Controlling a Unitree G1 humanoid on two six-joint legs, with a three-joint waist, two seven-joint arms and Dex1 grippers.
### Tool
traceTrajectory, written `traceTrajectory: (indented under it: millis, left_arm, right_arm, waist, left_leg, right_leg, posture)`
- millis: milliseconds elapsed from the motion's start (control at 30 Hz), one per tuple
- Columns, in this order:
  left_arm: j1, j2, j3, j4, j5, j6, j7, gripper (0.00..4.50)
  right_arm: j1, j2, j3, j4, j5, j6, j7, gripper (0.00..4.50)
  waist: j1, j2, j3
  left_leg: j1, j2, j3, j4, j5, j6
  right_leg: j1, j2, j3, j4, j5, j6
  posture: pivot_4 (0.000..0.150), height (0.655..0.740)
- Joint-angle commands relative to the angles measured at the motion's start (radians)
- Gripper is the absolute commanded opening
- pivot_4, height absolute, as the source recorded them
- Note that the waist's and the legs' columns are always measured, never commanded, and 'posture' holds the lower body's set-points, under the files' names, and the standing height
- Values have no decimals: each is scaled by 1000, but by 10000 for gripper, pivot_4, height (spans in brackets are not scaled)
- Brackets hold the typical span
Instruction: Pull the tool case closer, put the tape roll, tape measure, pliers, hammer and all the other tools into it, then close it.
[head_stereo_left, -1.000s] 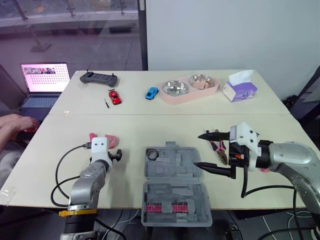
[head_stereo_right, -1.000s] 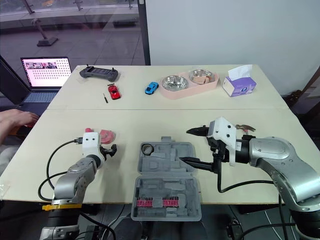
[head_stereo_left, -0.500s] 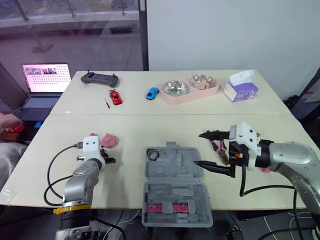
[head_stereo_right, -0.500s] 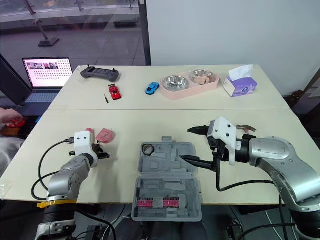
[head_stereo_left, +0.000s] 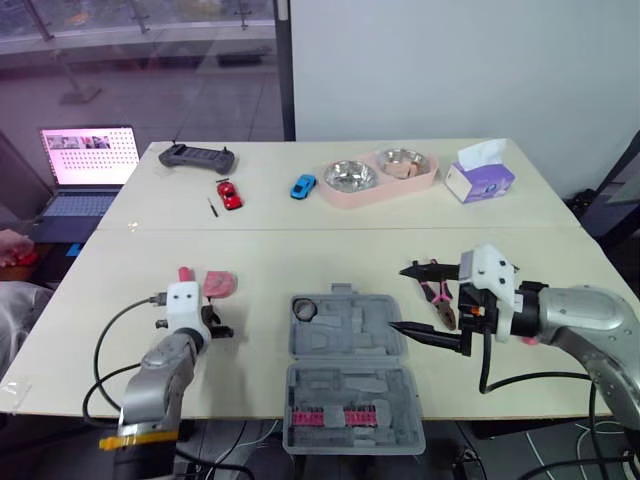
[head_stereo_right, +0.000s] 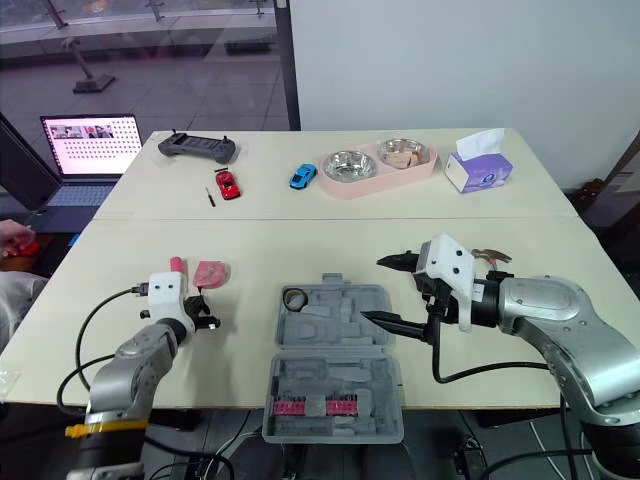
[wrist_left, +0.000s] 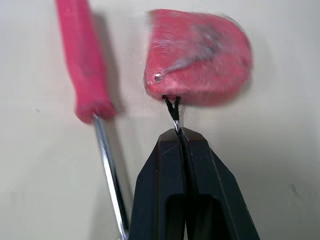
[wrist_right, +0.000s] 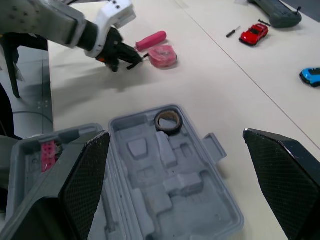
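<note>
Starting far left: a laptop (head_stereo_left: 88, 160) stands open beyond the table (head_stereo_left: 300, 260) edge, with a person's hand (head_stereo_left: 12, 245) near it; the left gripper (wrist_left: 177, 134) is low over the table, claw clenched on the thin black cord of the red tape measure (wrist_left: 200, 60), tips just short of its body; the tape measure lies on the table left of the case and well apart from it; a red-handled screwdriver (wrist_left: 82, 65) lies just beside it on its left, not touching; the tool case (head_stereo_left: 360, 345) sits open and flat at the near edge, centre, between the arms, lid half toward the robot with a strip of red bits (head_stereo_left: 340, 414); the tape roll (head_stereo_left: 305, 308) is in the far-left pocket of the tray half; the right gripper (head_stereo_left: 396, 298) hovers at the case's right edge, claw released, jaws spread wide; the pliers (head_stereo_left: 440, 305) lie on the table right of the case, just behind that gripper; far side, left to right: controller (head_stereo_left: 198, 156), red toy car (head_stereo_left: 230, 193), blue toy car (head_stereo_left: 303, 186), pink tray (head_stereo_left: 378, 195) with two steel bowls (head_stereo_left: 350, 176), tissue box (head_stereo_left: 480, 178).
</note>
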Motion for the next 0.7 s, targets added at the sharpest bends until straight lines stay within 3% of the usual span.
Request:
traceTrajectory:
  millis: [33,300,700]
  left_arm:
    - [121,31,-10,-117,-23,-22,-68,545]
    - [375,170,-16,-161,-71,-238,-337,545]
    - [493,320,27,-118,-120,-399,-575,545]
  right_arm:
    - [-5,-17,-33,-21,3,1,-6,45000]
    - [14,-26,-51,-11,-5,11,-6,45000]
    - [2,-16,-33,-8,-16,4,-20,45000]
  waist:
    - [0,0,0]
    - [2,1,1]
    - [1,1,1]
  left_leg:
    - [0,0,0,0,-1,0]
    - [-1,2,0,0,-3,-4]
    - [-9,2,1,0,-3,-3]
  right_leg:
    - [0,0,0,0,0,0]
    - [-1,0,1,-1,-3,-5]
    - [-8,0,2,-2,-3,-5]
  posture:
    - [1500,7400]
    - [1500,7400]
    - [1500,7400]
